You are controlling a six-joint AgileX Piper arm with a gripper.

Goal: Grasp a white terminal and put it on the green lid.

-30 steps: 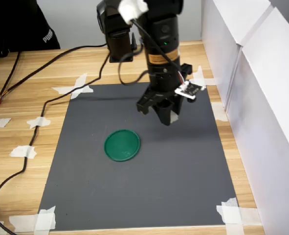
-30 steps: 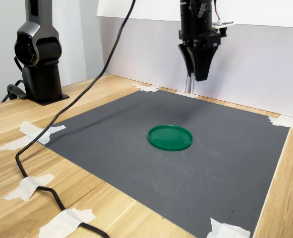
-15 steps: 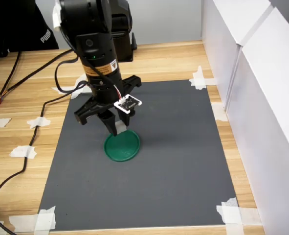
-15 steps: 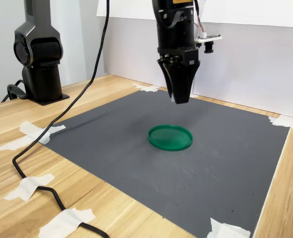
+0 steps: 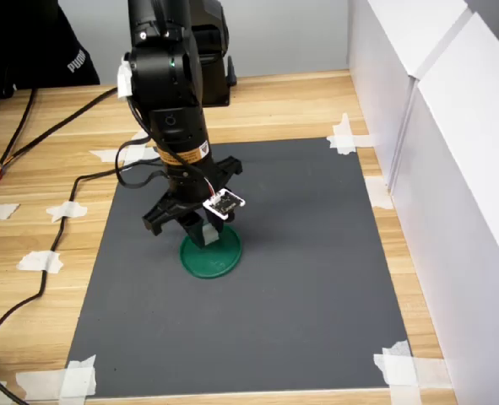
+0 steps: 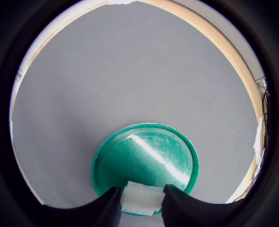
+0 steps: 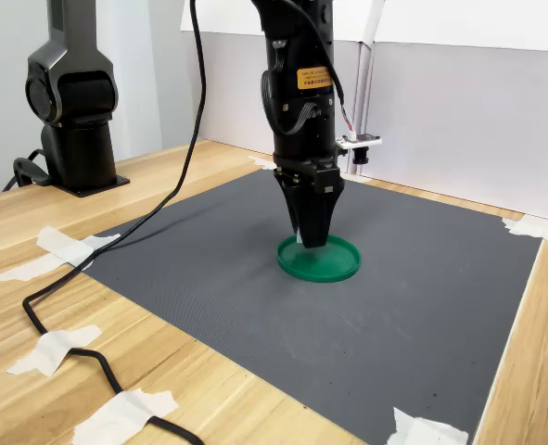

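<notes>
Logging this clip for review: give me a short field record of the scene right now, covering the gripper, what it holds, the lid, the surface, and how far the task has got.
gripper: gripper shut on the white terminal, low over the lid
white terminal: pinched between the fingers, above the lid's edge in the wrist view; contact with the lid cannot be told
green lid: green lid flat on the mat, nothing else on it
surface: grey mat taped to a wooden table
task stage: terminal carried to the lid, not yet released
</notes>
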